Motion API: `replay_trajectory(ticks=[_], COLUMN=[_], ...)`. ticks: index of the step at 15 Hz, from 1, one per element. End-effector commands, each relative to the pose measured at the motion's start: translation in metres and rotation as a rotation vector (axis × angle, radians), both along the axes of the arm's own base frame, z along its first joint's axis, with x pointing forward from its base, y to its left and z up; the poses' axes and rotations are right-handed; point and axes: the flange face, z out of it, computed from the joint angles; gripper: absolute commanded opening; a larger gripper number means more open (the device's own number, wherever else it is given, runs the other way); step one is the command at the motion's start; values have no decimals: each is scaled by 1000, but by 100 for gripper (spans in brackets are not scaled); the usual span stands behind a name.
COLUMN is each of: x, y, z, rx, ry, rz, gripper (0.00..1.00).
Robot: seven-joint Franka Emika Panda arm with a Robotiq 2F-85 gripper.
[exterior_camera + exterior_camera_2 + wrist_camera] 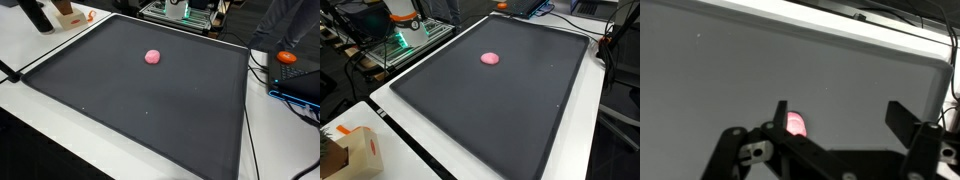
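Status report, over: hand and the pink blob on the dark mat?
Hand open, holding nothing. Pink blob alone on dark mat, just inside one finger in wrist view. Nothing seen blocking it.

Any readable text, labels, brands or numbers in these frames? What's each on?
No text can be read in any view.
On the cardboard box: orange marks, too blurred to read.
On the pink lump, the dark mat and the gripper: no lettering visible.
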Motion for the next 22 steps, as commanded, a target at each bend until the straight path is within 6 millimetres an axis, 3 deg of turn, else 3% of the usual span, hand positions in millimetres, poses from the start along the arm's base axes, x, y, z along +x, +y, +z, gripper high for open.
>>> replay_trajectory(ticks=[1, 5, 6, 16, 22], x=[19, 40, 29, 40, 70], y=[30, 52, 43, 51, 83], z=[-3, -10, -5, -9, -17], rx=[0, -16, -23, -42, -142], ry=[-59, -121, -115, -117, -236], rz=[7, 68, 50, 70, 112], gripper=[100, 100, 100, 100, 100])
